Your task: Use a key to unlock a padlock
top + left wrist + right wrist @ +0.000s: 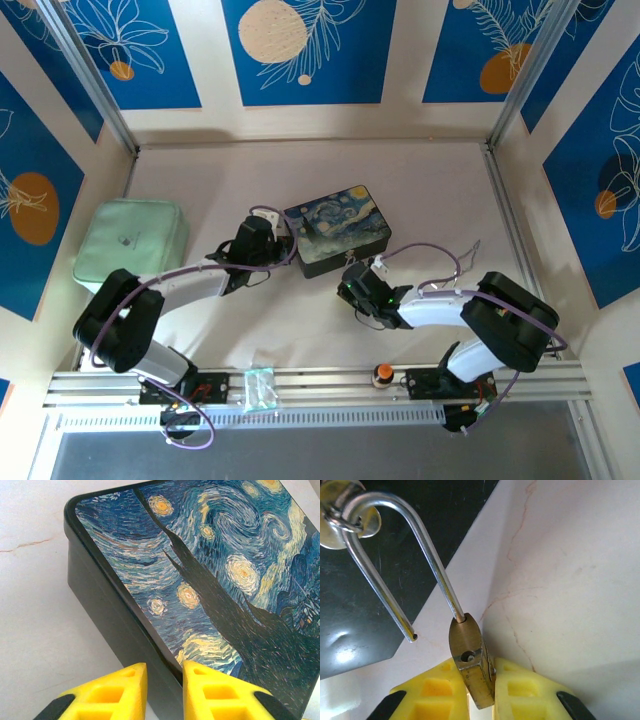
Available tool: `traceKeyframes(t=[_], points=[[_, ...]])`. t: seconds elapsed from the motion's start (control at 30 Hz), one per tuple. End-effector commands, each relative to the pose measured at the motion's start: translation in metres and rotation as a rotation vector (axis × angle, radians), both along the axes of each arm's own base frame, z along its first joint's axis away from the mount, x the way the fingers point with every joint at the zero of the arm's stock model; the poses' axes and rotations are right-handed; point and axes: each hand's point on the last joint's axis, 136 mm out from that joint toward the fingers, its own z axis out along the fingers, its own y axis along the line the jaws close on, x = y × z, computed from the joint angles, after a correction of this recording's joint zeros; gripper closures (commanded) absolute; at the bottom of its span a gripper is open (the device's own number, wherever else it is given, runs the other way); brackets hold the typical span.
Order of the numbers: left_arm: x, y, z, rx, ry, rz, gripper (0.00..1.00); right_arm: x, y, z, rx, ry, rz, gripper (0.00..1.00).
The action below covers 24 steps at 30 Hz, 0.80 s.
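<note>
The padlock [470,665] body sits clamped between my right jaws, just off the painted box's [200,580] near side. One leg of its shackle [427,545] is out of the body, and the loop hooks through the box's hasp [347,515]. The unlocking looks done to me, with only unhooking left. My left jaws hover nearly closed over the box's edge. Whether they pinch anything I cannot tell.

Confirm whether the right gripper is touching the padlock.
Touching. Right wrist view shows the right gripper closed, yellow fingers pressed against both sides of the brass padlock.
</note>
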Motion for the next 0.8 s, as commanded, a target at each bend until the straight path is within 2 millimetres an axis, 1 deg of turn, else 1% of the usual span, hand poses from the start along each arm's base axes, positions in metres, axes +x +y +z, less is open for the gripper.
traceKeyframes(t=[0.0,0.07,0.1,0.13,0.2,0.27,0.33,0.4,0.47,0.5,0.53,0.57,0.63,0.7,0.77], points=[[-0.04,0.032,-0.065,0.156,0.236,0.012,0.75,-0.022,-0.034,-0.032,-0.129,0.086,-0.027,0.93],[-0.038,0.03,-0.057,0.136,0.216,0.019,0.75,-0.021,-0.035,-0.033,-0.106,0.066,-0.037,0.94],[-0.035,0.029,-0.049,0.131,0.191,0.022,0.75,-0.02,-0.034,-0.034,-0.08,0.051,-0.044,0.94],[-0.032,0.029,-0.037,0.135,0.157,0.027,0.73,-0.019,-0.034,-0.034,-0.048,0.031,-0.053,0.95],[-0.024,0.03,-0.011,0.14,0.09,0.035,0.61,-0.02,-0.035,-0.037,-0.008,0.01,-0.067,0.95],[-0.015,0.025,0.018,0.133,0.001,0.012,0.6,-0.02,-0.033,-0.037,-0.005,0.005,-0.053,0.95],[-0.011,0.012,0.047,0.135,-0.109,-0.053,0.57,-0.022,-0.03,-0.036,-0.004,0.001,-0.041,0.95],[-0.014,-0.009,0.07,0.158,-0.228,-0.16,0.51,-0.023,-0.028,-0.037,-0.007,0.005,-0.037,0.95],[-0.022,-0.033,0.085,0.196,-0.327,-0.292,0.45,-0.025,-0.027,-0.038,0.004,0.016,-0.048,0.95],[-0.029,-0.047,0.087,0.223,-0.373,-0.385,0.41,-0.025,-0.026,-0.04,0.013,0.023,-0.054,0.95],[-0.037,-0.059,0.083,0.275,-0.4,-0.478,0.38,-0.025,-0.025,-0.041,0.027,0.026,-0.059,0.95],[-0.041,-0.066,0.077,0.344,-0.415,-0.536,0.37,-0.026,-0.024,-0.043,0.034,0.031,-0.062,0.95],[-0.043,-0.071,0.06,0.498,-0.41,-0.601,0.34,-0.026,-0.023,-0.045,0.043,0.04,-0.07,0.95],[-0.045,-0.077,0.05,0.536,-0.389,-0.65,0.32,-0.026,-0.023,-0.046,0.041,0.042,-0.072,0.95],[-0.046,-0.084,0.044,0.541,-0.379,-0.68,0.3,-0.026,-0.023,-0.047,0.043,0.045,-0.076,0.95]])
